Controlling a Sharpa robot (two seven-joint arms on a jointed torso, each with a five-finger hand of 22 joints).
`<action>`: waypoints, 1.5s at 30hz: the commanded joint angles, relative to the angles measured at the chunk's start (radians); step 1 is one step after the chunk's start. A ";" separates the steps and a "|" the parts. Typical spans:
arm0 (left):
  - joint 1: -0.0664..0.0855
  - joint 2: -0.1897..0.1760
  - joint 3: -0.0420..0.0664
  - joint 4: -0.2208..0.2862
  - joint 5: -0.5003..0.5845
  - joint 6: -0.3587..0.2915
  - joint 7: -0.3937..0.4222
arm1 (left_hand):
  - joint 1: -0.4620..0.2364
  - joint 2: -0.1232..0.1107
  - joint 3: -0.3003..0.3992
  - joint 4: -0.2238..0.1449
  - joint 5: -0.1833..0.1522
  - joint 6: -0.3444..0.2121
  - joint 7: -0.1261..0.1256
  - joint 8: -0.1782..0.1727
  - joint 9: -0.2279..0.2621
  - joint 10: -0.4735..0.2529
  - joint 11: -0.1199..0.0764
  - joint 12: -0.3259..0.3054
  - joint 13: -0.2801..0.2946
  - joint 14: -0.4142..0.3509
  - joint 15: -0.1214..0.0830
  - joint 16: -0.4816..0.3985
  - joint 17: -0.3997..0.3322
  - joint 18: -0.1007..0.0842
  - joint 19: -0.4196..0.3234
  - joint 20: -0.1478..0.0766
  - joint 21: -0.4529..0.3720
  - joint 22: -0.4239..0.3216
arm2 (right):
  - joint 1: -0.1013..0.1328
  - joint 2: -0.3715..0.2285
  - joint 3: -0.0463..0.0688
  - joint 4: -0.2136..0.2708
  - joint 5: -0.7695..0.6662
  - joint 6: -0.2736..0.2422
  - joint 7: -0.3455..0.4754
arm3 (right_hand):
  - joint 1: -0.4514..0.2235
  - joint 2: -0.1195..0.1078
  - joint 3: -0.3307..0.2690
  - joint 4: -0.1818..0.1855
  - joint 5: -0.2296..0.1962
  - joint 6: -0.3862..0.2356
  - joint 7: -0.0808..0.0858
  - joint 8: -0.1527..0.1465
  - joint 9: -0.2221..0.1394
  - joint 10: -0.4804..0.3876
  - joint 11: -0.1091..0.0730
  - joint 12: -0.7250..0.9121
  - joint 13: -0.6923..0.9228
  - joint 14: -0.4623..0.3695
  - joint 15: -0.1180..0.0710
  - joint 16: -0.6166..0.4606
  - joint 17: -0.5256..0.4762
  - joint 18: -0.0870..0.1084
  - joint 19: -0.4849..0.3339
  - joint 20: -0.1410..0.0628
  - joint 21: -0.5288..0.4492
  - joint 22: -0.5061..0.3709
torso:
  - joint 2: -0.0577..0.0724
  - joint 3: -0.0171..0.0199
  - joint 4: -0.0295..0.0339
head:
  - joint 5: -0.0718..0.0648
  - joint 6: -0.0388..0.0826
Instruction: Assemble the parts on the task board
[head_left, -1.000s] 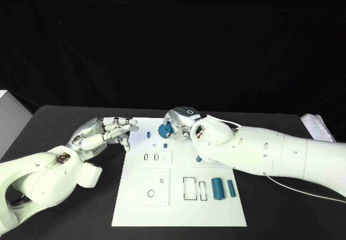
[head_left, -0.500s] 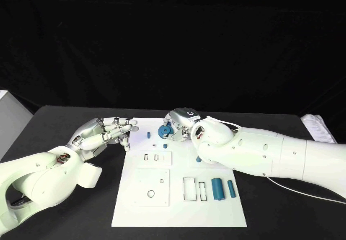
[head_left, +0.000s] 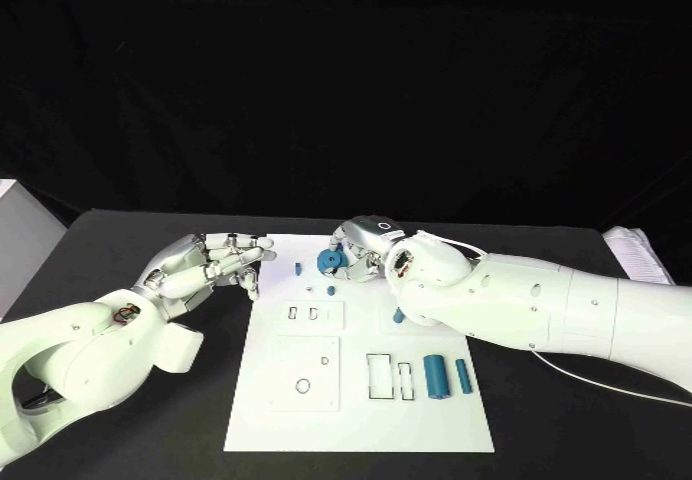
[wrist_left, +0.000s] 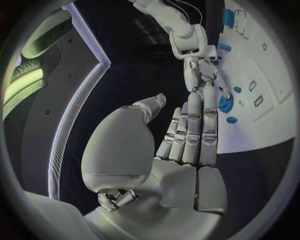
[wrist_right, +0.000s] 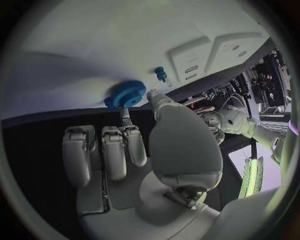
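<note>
The left hand (head_left: 202, 265) hovers over the table (head_left: 130, 250) at the board's (head_left: 361, 410) left edge, holding nothing, its fingers (wrist_left: 190, 127) stretched out side by side and pointing toward the gear. In its wrist view they stop short of the gear (wrist_left: 225, 104), with a gap between fingertips and teeth.

On the board's far end a small blue peg (head_left: 297, 269) stands left of the gear (head_left: 330, 261), and another small blue piece (head_left: 330, 291) lies just nearer the robot. Below them come two raised white blocks with slots and holes (head_left: 310, 315).

The right hand (head_left: 378, 250) holds the gear: in its wrist view the thumb tip (wrist_right: 153, 96) presses on the toothed rim (wrist_right: 127, 94) from one side and a fingertip (wrist_right: 125, 116) meets it from below, while the other fingers (wrist_right: 94, 150) stay curled clear of it.

Further right, near the board's near end, two blue cylinders (head_left: 436, 377) and (head_left: 463, 376) lie beside rectangular cut-outs (head_left: 379, 376).
</note>
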 joint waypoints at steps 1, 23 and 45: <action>0.001 0.000 0.000 -0.001 -0.008 0.022 0.006 | 0.001 0.007 -0.001 -0.003 0.000 -0.008 0.007 -0.004 0.001 -0.007 0.001 -0.002 0.001 -0.007 0.000 0.007 -0.001 0.014 -0.006 -0.001 0.003 0.001 | -0.001 -0.005 -0.001 0.002 0.015 0.033 0.010 | -0.002 0.008 -0.006 0.001 0.007 0.010 0.000 0.004 -0.001 0.029 0.003 -0.001 0.185 0.106 0.006 0.004 0.263 -0.016 0.082 0.003 0.002 0.217 | 0.000 0.0000 -0.0003 | 0.000 0.000; 0.001 -0.004 0.000 -0.001 -0.014 0.021 0.005 | 0.001 0.007 -0.001 -0.004 0.000 -0.008 0.007 -0.004 0.001 -0.008 0.001 -0.002 0.001 -0.007 0.000 0.007 -0.001 0.014 -0.006 -0.001 0.003 0.001 | -0.010 -0.096 -0.001 0.066 0.031 -0.080 0.035 | -0.029 0.030 0.009 -0.004 0.054 0.024 -0.004 0.012 -0.005 0.037 0.000 0.007 0.194 0.106 0.004 0.004 0.263 -0.017 0.082 0.000 0.003 0.218 | -0.001 -0.0001 -0.0006 | 0.001 -0.002; 0.001 0.018 0.000 -0.029 -0.015 0.026 0.008 | 0.003 0.008 0.001 -0.006 0.000 -0.009 0.008 -0.004 0.001 -0.009 0.002 -0.002 0.001 -0.009 0.000 0.007 -0.002 0.014 -0.010 -0.001 0.008 0.004 | 0.015 -0.414 0.017 0.120 0.494 -0.029 0.421 | 0.137 -0.038 0.093 -0.101 -0.047 -0.003 0.010 -0.004 -0.030 -0.002 0.011 -0.034 0.160 0.106 0.012 0.004 0.263 -0.006 0.063 0.008 -0.033 0.185 | -0.013 0.0123 -0.0149 | -0.012 0.013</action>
